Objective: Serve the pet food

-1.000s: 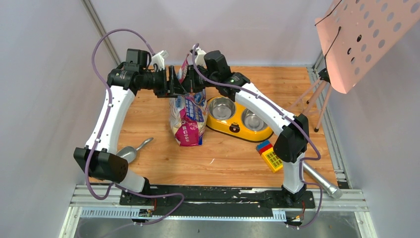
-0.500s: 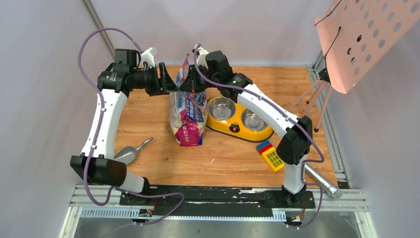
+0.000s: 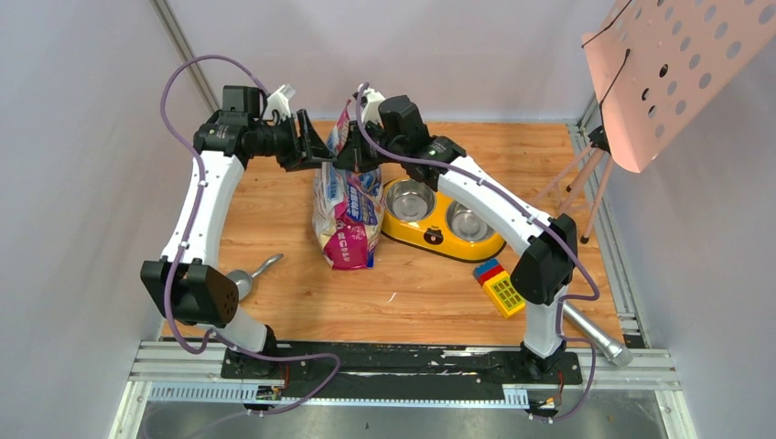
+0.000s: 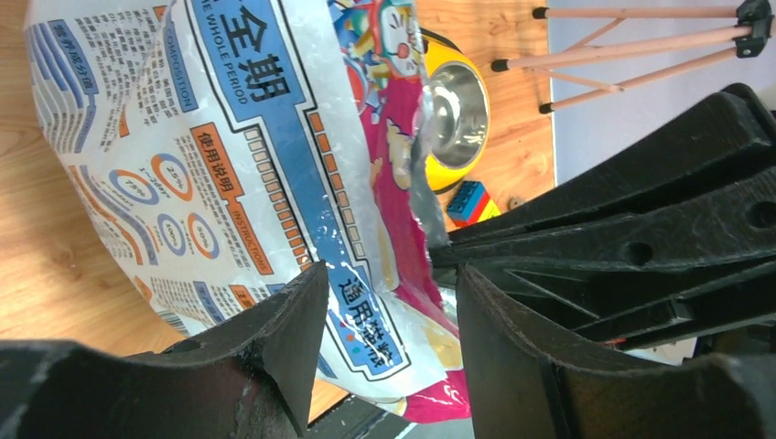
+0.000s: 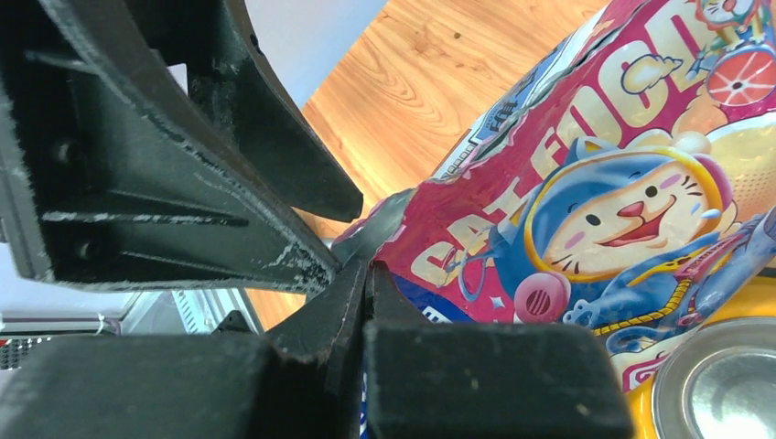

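The left wall [image 3: 82,183] stands close beside the left arm, whose elbow hangs over the table's [image 3: 412,302] near-left corner. A grey scoop [image 3: 259,269] lies there, its bowl partly hidden behind the elbow. Bare wood runs between the scoop and the bag, which are well apart.

The left gripper [image 3: 316,146] is at the back of the table, just left of the bag's top. In the left wrist view its fingers [image 4: 293,338] are spread, with the printed back of the bag [image 4: 229,165] showing in the gap. I cannot tell whether either finger touches it.

The bag of cat food [image 3: 346,219] stands upright at the back middle, just left of the yellow feeder [image 3: 439,240] and near its edge. The bag is glossy and crinkled, with blue and white panels on the back. Its front [image 5: 586,201] is magenta, with a cartoon cat in a blue helmet. The pet food itself is hidden inside.

The right gripper [image 5: 366,274] has its fingers pressed together on the bag's torn top edge, tip to tip with the left gripper [image 5: 229,137].

In front of the feeder's right end, a toy block [image 3: 499,288] lies near the right arm. A metal cylinder [image 3: 593,336] rests at the near-right corner by the side rail [image 3: 615,256]. A pink perforated board [image 3: 668,64] on tripod legs overhangs the far-right corner.
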